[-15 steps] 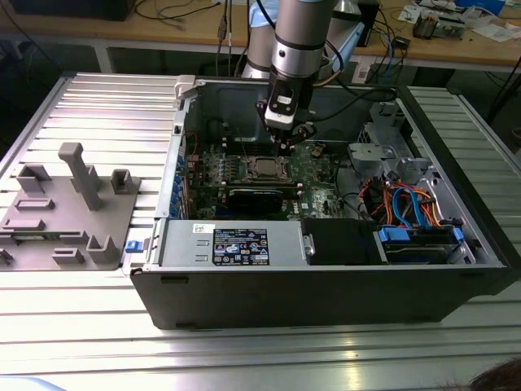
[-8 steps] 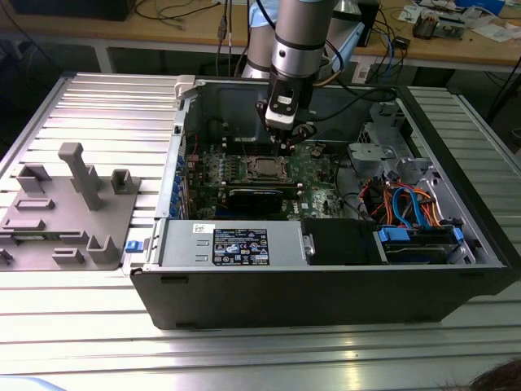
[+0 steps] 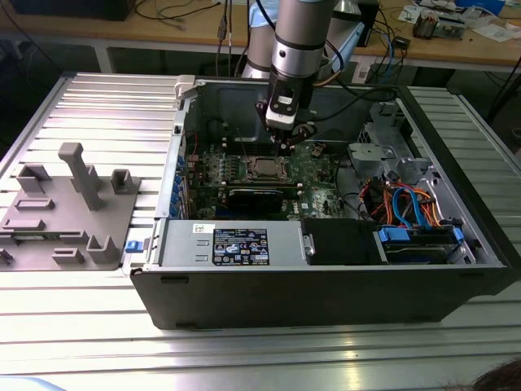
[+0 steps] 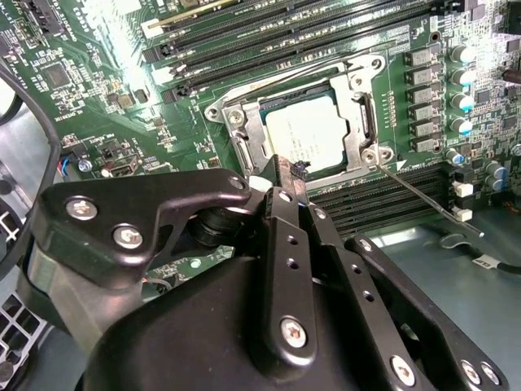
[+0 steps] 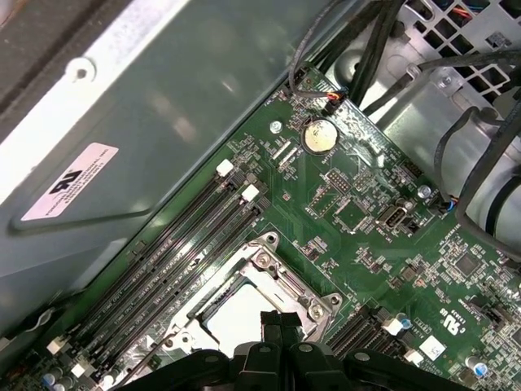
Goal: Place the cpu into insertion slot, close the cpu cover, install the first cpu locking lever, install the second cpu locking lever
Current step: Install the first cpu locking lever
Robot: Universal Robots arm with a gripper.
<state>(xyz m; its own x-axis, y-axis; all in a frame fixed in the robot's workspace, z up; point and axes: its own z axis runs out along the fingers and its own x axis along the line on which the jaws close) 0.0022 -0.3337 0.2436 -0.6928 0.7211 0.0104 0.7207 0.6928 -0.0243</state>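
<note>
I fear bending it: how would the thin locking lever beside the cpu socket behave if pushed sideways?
The locking lever is a long thin wire rod, so it probably flexes springily rather than staying stiff. Its bare shiny metal could slip off the gripper. Held at one end near the cpu cover, it likely pivots, not slides.

Bright overhead light streaks white across the ribbed counter at six o'clock in the exterior view; the cpu glares washed-out white in both wrist views.
</note>
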